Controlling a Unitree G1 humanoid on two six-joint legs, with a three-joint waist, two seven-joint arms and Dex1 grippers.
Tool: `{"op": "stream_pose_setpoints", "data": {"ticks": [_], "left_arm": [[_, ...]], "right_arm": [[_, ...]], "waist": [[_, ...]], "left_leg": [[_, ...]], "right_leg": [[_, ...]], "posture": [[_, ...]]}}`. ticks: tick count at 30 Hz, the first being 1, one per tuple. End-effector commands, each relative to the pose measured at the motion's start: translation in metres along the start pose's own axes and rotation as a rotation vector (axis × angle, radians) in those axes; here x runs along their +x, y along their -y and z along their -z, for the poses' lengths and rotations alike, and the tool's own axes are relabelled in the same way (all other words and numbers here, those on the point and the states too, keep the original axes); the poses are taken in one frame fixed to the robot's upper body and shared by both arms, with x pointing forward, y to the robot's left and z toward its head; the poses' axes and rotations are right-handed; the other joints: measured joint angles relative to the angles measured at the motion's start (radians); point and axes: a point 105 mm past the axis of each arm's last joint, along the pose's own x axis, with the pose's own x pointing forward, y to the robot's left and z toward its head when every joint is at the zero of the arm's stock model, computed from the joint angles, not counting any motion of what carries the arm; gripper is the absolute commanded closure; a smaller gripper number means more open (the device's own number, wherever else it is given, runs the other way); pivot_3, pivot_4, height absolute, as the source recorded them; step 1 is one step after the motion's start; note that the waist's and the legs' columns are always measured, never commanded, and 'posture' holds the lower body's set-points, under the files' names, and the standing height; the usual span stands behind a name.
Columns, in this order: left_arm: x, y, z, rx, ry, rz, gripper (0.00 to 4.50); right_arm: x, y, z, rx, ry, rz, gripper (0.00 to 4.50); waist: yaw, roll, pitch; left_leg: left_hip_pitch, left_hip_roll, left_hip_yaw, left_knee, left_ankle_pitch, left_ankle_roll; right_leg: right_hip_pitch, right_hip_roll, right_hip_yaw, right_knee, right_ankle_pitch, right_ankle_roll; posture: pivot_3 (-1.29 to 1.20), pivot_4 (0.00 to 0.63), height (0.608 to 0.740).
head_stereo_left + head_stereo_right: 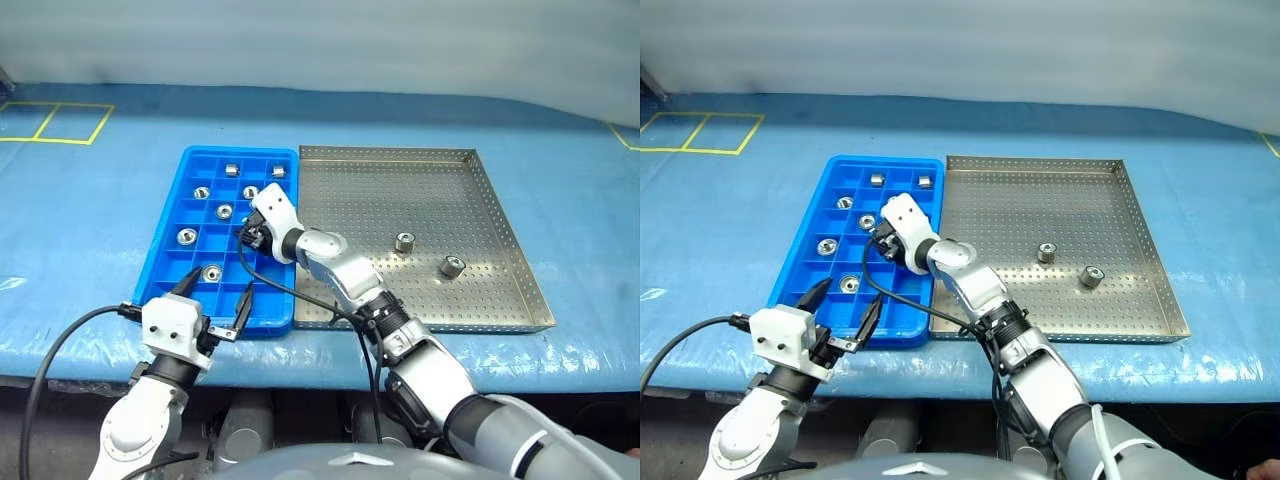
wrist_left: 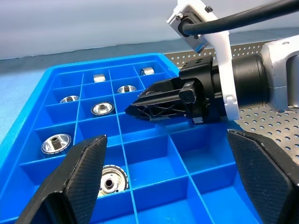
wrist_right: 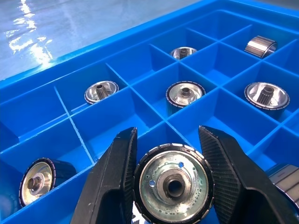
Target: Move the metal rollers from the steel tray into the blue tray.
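Currently I count seven rollers [image 1: 186, 236] in the blue tray [image 1: 165, 265], an eighth clamped in my right gripper [image 3: 174, 179] above it, two [image 1: 404, 242] left at three o'clock in the steel tray [image 1: 500, 210]; left gripper [image 1: 216, 303] spread, empty.

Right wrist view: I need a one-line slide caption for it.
Right end effector holds a metal roller above the blue tray, where other rollers sit in separate compartments.

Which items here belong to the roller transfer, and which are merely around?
Job items:
- roller held in right gripper
- two rollers left in steel tray
- blue tray, rollers already in its compartments
- left gripper, open at the blue tray's near edge

Just around:
- blue table cover
- yellow tape marks
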Motion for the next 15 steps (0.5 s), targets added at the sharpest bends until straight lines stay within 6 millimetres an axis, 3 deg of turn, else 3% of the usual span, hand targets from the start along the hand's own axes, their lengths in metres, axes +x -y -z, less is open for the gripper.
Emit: {"op": "stream_pose_setpoints", "data": {"ticks": [1,7,10,15], "left_arm": [[0.000,0.004,-0.011,0.012,0.050,0.017,0.00],[0.003,0.006,-0.011,0.006,0.050,0.051,0.00],[0.006,0.008,-0.011,0.007,0.053,0.074,0.00],[0.016,0.014,-0.011,-0.004,0.059,0.154,0.00]], "right_arm": [[0.021,-0.045,-0.035,0.039,0.093,-0.121,1.88],[0.017,-0.032,-0.035,0.056,0.099,-0.053,0.02],[0.010,-0.019,-0.035,0.067,0.107,0.001,0.02],[-0.016,0.027,-0.033,0.051,0.119,0.219,0.02]], "waist": [[0.000,0.000,0.000],[-0.002,0.000,0.000],[-0.001,0.001,0.000],[-0.009,0.001,0.001]], "left_leg": [[0.000,0.000,0.000,0.000,0.000,0.000],[0.000,0.000,0.000,0.000,0.000,0.000],[0.000,0.000,0.000,0.000,0.000,0.000],[-0.001,0.000,0.000,0.001,0.000,0.000]], "right_leg": [[0.000,0.000,0.000,0.000,0.000,0.000],[0.000,0.000,0.000,0.000,0.000,0.000],[0.000,0.000,0.000,0.000,0.000,0.000],[-0.001,0.000,0.000,0.000,0.000,0.000]], "posture": [[0.32,0.150,0.740],[0.27,0.150,0.740],[0.24,0.150,0.740],[0.15,0.150,0.740]]}}
